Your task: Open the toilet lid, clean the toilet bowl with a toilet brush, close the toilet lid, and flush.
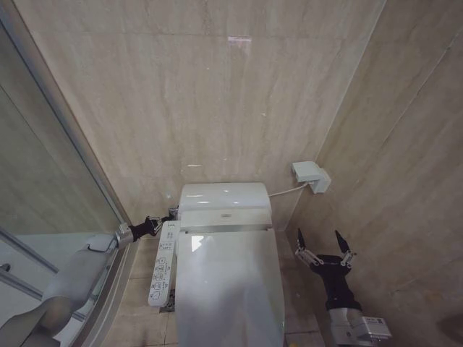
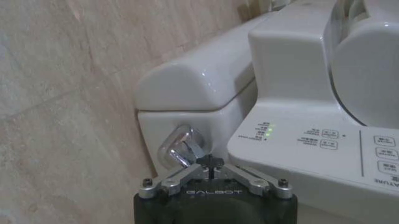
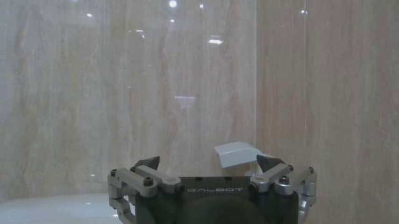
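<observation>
The glossy white toilet lid (image 1: 228, 282) lies shut over the toilet bowl, which it hides. A white button panel (image 1: 163, 264) runs along the toilet's left side and shows in the left wrist view as the panel (image 2: 324, 149) with green lights. My left gripper (image 1: 172, 213) is at the left side of the tank (image 1: 224, 199). Seen from its wrist, this left gripper (image 2: 212, 164) is shut, its tips touching the chrome flush lever (image 2: 179, 145). My right gripper (image 1: 323, 244) hangs open and holds nothing, right of the toilet near the wall. The toilet brush is out of view.
A glass shower partition (image 1: 43, 181) stands close on the left. A white wall box (image 1: 311, 176) with a cable sits behind the tank on the right, and appears as the box (image 3: 237, 153) in the right wrist view. Beige tiled walls close in behind and at right.
</observation>
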`<state>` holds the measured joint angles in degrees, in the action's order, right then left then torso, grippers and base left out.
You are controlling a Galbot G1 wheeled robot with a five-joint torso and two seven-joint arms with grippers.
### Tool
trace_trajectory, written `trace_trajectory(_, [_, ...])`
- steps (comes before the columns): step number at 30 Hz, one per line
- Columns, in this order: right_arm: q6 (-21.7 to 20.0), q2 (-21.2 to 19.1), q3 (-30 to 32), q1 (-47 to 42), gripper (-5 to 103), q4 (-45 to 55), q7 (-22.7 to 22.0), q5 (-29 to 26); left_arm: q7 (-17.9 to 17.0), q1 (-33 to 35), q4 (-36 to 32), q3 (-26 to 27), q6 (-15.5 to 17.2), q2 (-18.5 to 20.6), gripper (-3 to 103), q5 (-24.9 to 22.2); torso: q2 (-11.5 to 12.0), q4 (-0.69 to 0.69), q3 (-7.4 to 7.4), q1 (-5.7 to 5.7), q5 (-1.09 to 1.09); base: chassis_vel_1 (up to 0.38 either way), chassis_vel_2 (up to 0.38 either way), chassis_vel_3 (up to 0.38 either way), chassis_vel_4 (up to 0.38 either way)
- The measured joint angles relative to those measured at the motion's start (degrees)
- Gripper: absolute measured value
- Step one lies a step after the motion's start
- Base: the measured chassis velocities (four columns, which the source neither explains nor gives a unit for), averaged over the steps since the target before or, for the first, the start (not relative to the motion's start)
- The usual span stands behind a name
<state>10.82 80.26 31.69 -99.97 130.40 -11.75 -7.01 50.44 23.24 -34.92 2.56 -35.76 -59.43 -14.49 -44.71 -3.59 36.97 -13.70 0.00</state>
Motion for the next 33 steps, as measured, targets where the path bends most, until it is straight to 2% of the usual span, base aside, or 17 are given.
trace_trajectory(17, [0.00, 0.00, 0.00, 0.00, 100, 0.00, 0.00, 0.00, 0.22, 0.80, -0.48, 1.13, 0.01, 0.12, 0, 0.06, 0.00, -0.03, 0.00, 0.00, 0.00, 0.000, 0.000, 0.000, 0.000])
trace_trajectory(28, [0.00, -0.01, 0.00, 0.00, 100, 0.00, 0.00, 0.00, -1.60, 9.59, -6.40, 9.41, 1.95, 2.40, 0, -0.17, 0.00, -0.01, 0.00, 0.00, 0.00, 0.000, 0.000, 0.000, 0.000])
trace_trajectory(33, [0.00, 0.00, 0.00, 0.00, 100, 0.00, 0.02, 0.00, -3.41, 16.31, -10.51, 17.05, 2.56, 3.25, 0, -1.51, 0.00, -0.01, 0.00, 0.01, -0.02, 0.000, 0.000, 0.000, 0.000])
